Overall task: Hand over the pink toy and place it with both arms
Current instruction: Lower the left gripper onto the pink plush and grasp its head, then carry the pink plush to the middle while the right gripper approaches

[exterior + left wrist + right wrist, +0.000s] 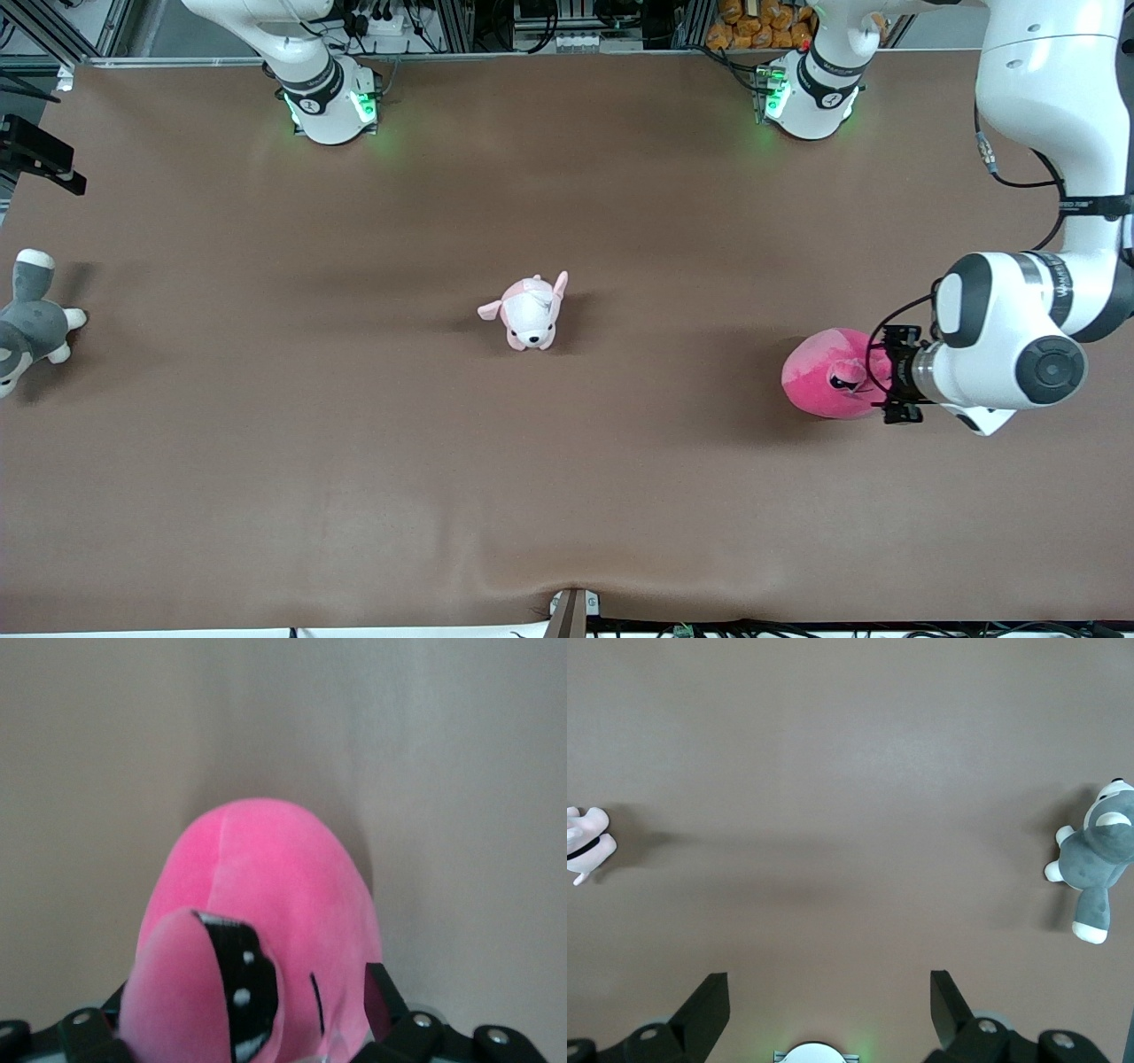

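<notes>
The pink toy [828, 377] is a round hot-pink plush blob that lies on the brown table [354, 496] toward the left arm's end. My left gripper [879, 379] is at the toy, above the table. In the left wrist view the toy [266, 895] fills the space between the jaws of the left gripper [261, 981]. One black finger [379, 994] stands wide beside the toy and the other is hidden by a pink nub, so the jaws stand open around the toy. My right gripper [828, 981] is open and empty, high over the table. It is at the left edge of the front view.
A small pale pink-and-white plush puppy [530, 312] stands at the table's middle; it also shows in the right wrist view [585, 846]. A grey-and-white plush animal [31, 323] lies at the right arm's end and shows in the right wrist view [1097, 850]. The arm bases [328, 106] stand along the table's edge.
</notes>
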Action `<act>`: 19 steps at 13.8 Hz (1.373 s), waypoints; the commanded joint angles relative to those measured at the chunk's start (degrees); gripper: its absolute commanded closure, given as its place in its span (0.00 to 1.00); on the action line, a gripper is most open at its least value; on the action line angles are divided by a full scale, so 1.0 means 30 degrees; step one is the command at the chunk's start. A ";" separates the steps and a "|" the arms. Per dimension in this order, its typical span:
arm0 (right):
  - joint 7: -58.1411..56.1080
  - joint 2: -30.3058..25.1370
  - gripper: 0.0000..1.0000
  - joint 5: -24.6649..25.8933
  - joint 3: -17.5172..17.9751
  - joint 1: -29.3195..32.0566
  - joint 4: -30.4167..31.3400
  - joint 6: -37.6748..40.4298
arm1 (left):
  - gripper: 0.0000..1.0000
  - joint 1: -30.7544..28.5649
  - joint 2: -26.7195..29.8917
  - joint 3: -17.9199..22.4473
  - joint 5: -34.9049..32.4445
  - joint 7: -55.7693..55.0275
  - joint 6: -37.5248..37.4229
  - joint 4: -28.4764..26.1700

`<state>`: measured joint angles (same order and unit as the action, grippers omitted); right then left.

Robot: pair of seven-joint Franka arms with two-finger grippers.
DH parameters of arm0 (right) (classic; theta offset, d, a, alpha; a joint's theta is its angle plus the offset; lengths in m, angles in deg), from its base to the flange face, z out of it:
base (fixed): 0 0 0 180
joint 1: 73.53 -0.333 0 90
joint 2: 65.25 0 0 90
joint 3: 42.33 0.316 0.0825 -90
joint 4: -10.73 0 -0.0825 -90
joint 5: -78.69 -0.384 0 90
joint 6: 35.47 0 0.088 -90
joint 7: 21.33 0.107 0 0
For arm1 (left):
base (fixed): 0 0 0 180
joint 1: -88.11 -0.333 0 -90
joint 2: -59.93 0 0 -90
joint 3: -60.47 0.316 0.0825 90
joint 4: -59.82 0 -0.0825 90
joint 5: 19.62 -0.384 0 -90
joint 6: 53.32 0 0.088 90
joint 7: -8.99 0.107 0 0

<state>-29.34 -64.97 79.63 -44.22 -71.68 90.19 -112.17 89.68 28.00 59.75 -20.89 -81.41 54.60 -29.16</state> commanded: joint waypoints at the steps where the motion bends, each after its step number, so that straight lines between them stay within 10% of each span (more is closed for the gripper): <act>1: 0.0326 0.0662 0.00 0.0011 0.0163 0.0319 -0.0297 0.0048 | 0.00 -0.0549 0.0419 -0.0172 -0.0103 0.0015 0.0150 -0.0308; 8: 0.0209 0.2744 0.00 -0.0282 0.0163 0.1315 -0.0209 -0.0918 | 0.00 -0.0403 0.0976 -0.0436 -0.0014 -0.0453 -0.0494 -0.0367; 9: 0.0150 0.2863 0.00 -0.0108 0.0163 0.1286 -0.0238 -0.1035 | 0.75 -0.0403 0.1005 -0.0465 -0.0014 -0.0425 -0.0494 -0.0425; 10: 0.0440 0.2951 0.00 -0.0310 0.0163 0.1286 -0.0238 -0.1355 | 1.00 -0.0374 0.1005 -0.0465 0.0015 -0.0424 -0.0494 -0.0425; 19: 0.3912 0.3919 0.00 -0.4027 0.0221 0.1024 -0.0326 -0.1973 | 1.00 -0.0286 0.2057 -0.1312 0.0132 -0.0952 -0.0494 -0.0046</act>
<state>-23.83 -53.75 70.47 -44.09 -68.60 90.31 -118.14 88.63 31.33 57.23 -20.75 -82.95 53.61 -28.90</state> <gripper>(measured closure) 0.000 0.850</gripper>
